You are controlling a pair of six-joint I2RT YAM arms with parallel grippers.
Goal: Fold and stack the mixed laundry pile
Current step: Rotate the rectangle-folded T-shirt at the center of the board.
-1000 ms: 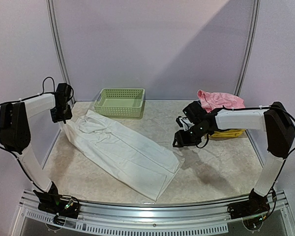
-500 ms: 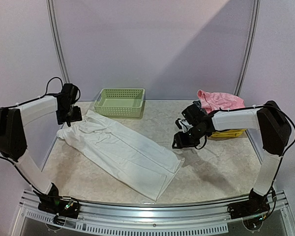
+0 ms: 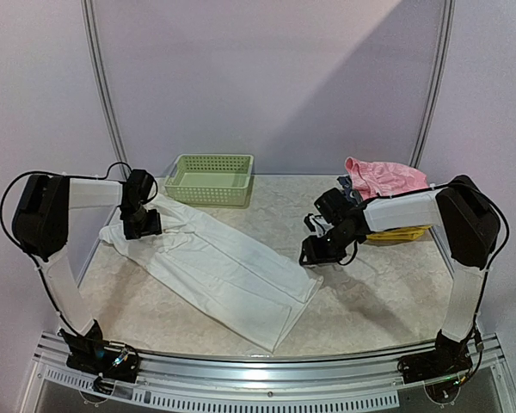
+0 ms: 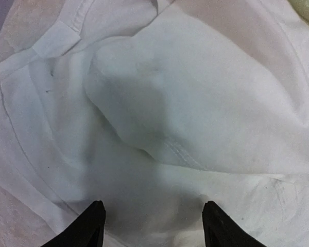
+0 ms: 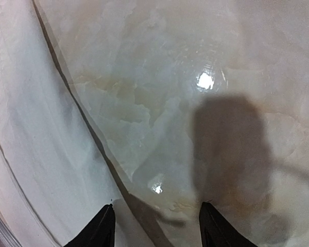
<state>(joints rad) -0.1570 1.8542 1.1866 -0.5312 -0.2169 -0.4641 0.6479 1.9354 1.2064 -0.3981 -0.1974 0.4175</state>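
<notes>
My left fingers (image 3: 142,225) have let go of the large white cloth garment (image 3: 224,267) and come in from the far left corner of the tabletop (image 3: 378,292). They now hang parted over its waist end, gripping nothing. The lifted end has dropped, so the garment lies flat, diagonal from far left to near middle. My right fingers (image 3: 314,252) have crept toward its hem, parted and empty over bare tabletop. The thin pink cloth piece (image 3: 383,176) sits at the far right. I judge the garment spread, ready for a first fold.
</notes>
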